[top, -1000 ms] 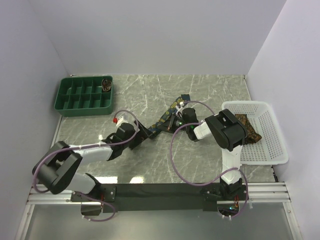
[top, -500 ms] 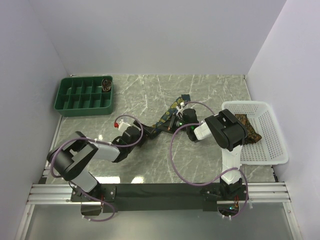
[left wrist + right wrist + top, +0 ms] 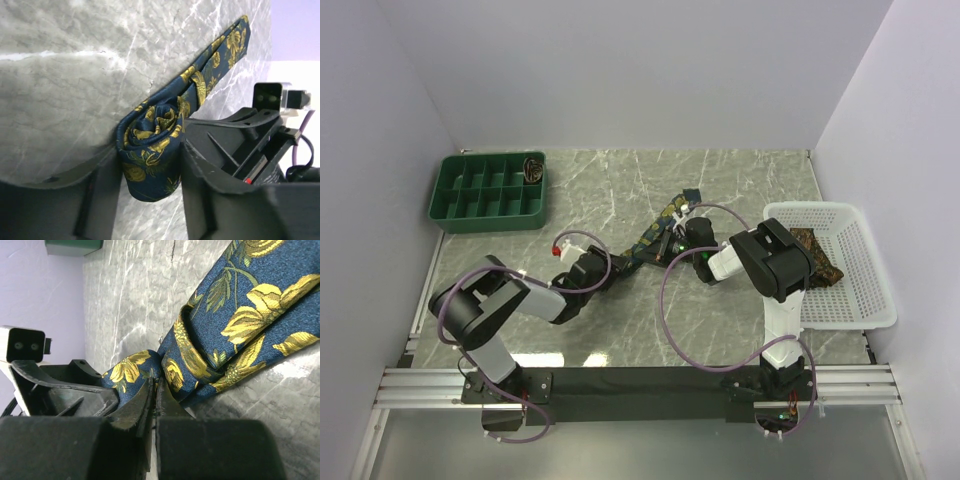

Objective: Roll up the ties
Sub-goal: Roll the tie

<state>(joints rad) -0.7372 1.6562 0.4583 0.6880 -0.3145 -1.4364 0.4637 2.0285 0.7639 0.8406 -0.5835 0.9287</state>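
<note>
Navy tie roll [image 3: 150, 150], held between left jaws

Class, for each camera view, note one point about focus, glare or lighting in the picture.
Top external: soft, even light, no harsh shadows on the table. Left wrist: the rolled navy tie is sharp, the left gripper's fingers are dark and soft, and the top right corner is washed out. Right wrist: the tie print is crisp, the right gripper's fingers are blurred, and there is glare on the table.

The table [image 3: 620, 190] is overlooked from high behind its near edge. The navy tie [image 3: 150, 145] is framed closely from opposite sides by both wrist views.
</note>
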